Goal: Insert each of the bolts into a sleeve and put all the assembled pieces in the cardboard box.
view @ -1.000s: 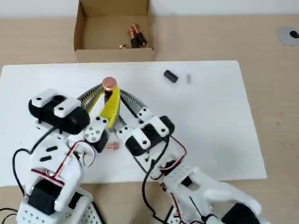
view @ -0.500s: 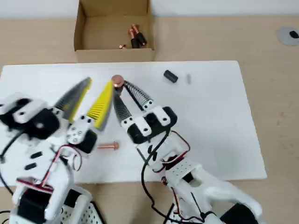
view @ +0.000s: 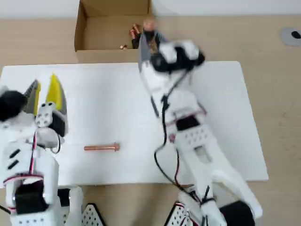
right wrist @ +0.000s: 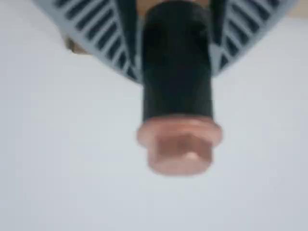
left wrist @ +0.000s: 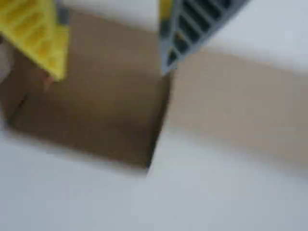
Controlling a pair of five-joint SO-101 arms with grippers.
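Two arms are showing white shells, black motors and thin coloured wires.

The left arm [view: 16,141] is wearing white printed shells with a black motor block [view: 10,101] near the wrist, and red and black cables [view: 33,150] are running down its lower part. Small dark screws are dotting the white plate [view: 45,109] behind the left gripper [view: 43,90], which is carrying one yellow finger [left wrist: 41,33] and one grey finger [left wrist: 192,29], both ribbed. The right arm [view: 202,141] is showing the same white shells and a black motor [view: 175,60]; a black cable [view: 164,113] is looping beside red wires [view: 188,115]. The right gripper [view: 149,40] is wearing two grey fingers [right wrist: 91,29] with slanted ribs.
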